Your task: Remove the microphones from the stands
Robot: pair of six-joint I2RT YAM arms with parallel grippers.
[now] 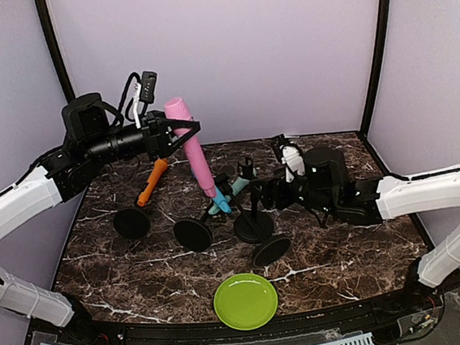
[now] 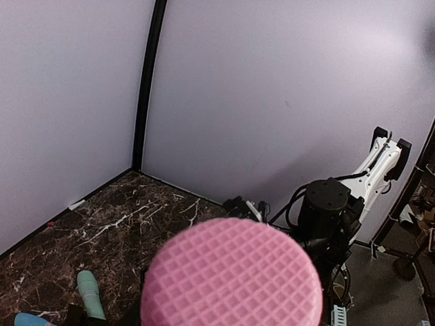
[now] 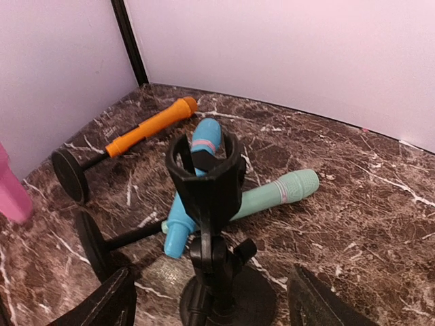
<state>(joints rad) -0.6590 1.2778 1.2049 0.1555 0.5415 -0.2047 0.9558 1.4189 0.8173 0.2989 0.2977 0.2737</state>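
Note:
My left gripper [image 1: 179,132] is shut on the pink microphone [image 1: 192,148] and holds it tilted, high above the table's back left. Its grid-patterned head [image 2: 231,275] fills the bottom of the left wrist view and hides the fingers. The upright black stand [image 1: 252,219] has an empty clip [image 3: 204,170], and the pink microphone's lower end is clear of it. My right gripper [image 3: 211,275] is open, with one finger [image 3: 102,305] on each side of the stand's round base [image 3: 228,302].
An orange microphone [image 1: 153,180] sits in a tipped stand [image 1: 131,223]. Blue [image 3: 190,197] and teal [image 3: 279,193] microphones lie behind the upright stand. Two more tipped stand bases [image 1: 193,235] [image 1: 271,250] lie in front. A green plate [image 1: 246,301] sits near the front edge.

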